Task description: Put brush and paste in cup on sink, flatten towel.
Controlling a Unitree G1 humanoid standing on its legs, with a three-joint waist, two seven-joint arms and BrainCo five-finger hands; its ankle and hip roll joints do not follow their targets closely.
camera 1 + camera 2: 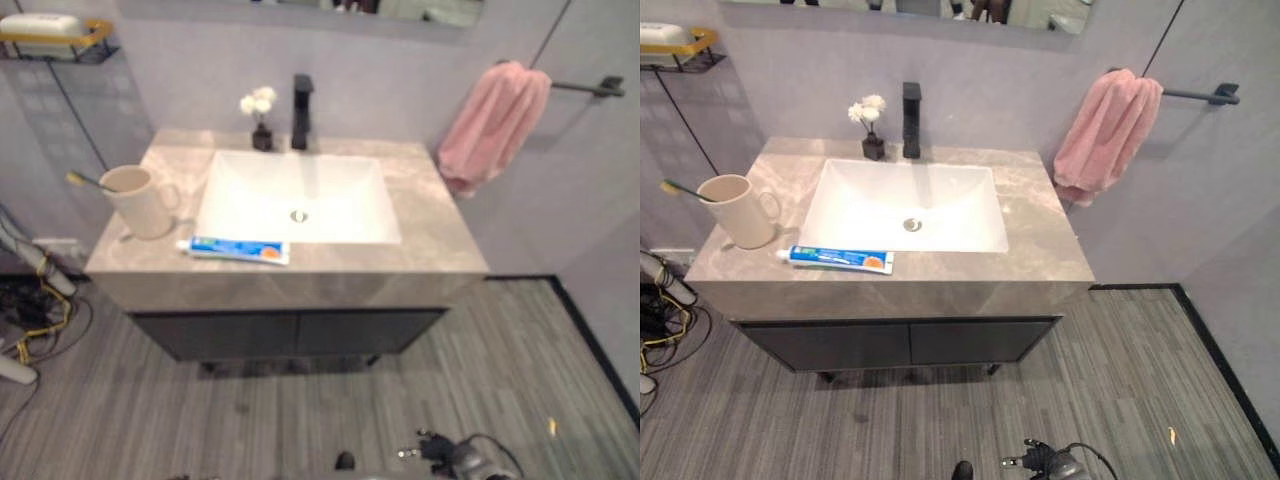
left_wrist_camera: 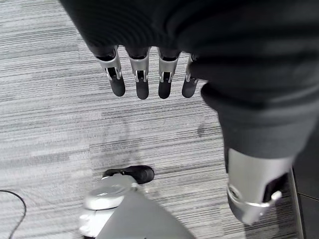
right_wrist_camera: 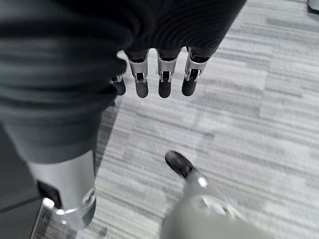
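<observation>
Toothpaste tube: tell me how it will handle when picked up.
The tube lies flat on the counter beside the cup, so it probably won't roll. It looks soft, likely denting under a firm pinch. Its glossy skin may be slippery. It seems light.

A black faucet (image 1: 911, 118) stands behind the basin, just beside a small dark vase of white flowers (image 1: 870, 126) (on its left). High on the left wall, a yellow-edged shelf (image 1: 62, 40) carries something pale. Grey striped floor (image 1: 1120, 390) below.
</observation>
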